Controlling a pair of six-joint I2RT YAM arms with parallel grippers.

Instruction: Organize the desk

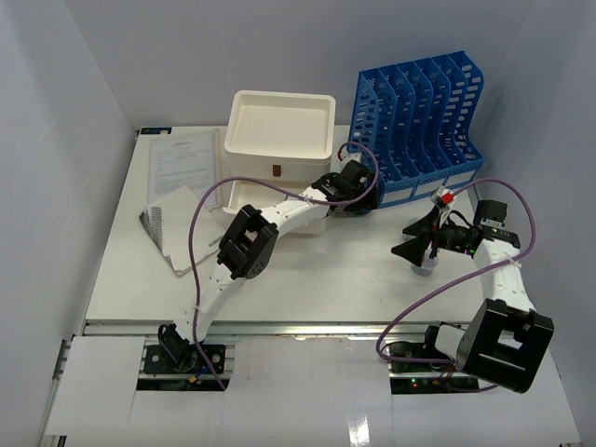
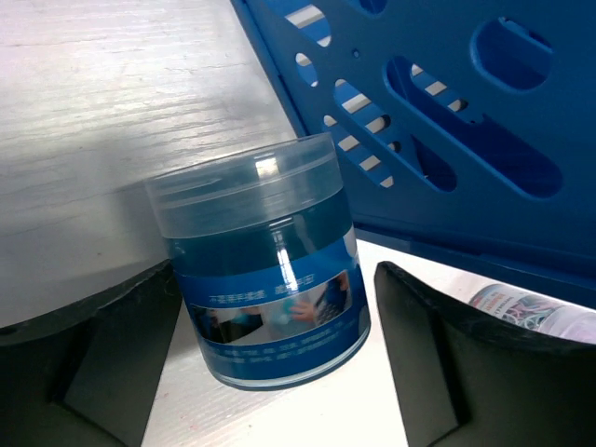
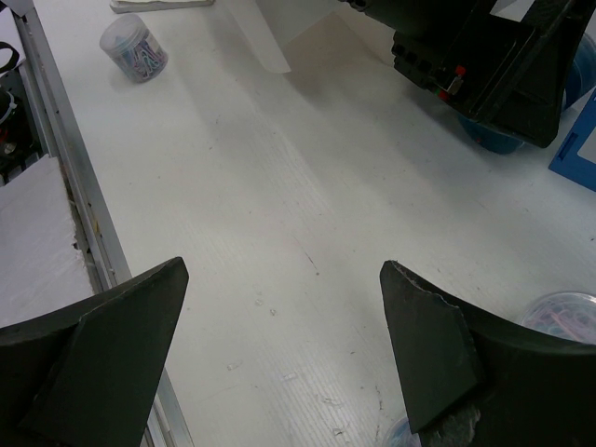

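The white desk (image 1: 326, 275) carries everything here. In the left wrist view a clear round jar with blue contents and a blue label (image 2: 261, 242) stands upright on it. My left gripper (image 2: 277, 275) is open around this jar, with a gap showing at the right finger (image 2: 438, 363). From above, the left gripper (image 1: 357, 194) sits at the foot of the blue file rack (image 1: 414, 121). My right gripper (image 3: 284, 270) is open over bare desk (image 3: 279, 168), holding nothing. It hangs at the right (image 1: 419, 250).
A cream drawer box (image 1: 279, 140) stands at the back with an open drawer. Papers (image 1: 182, 172) lie at the left. A small tub of paper clips (image 3: 135, 47) stands near the front rail. Another clear tub (image 3: 563, 312) is beside my right finger.
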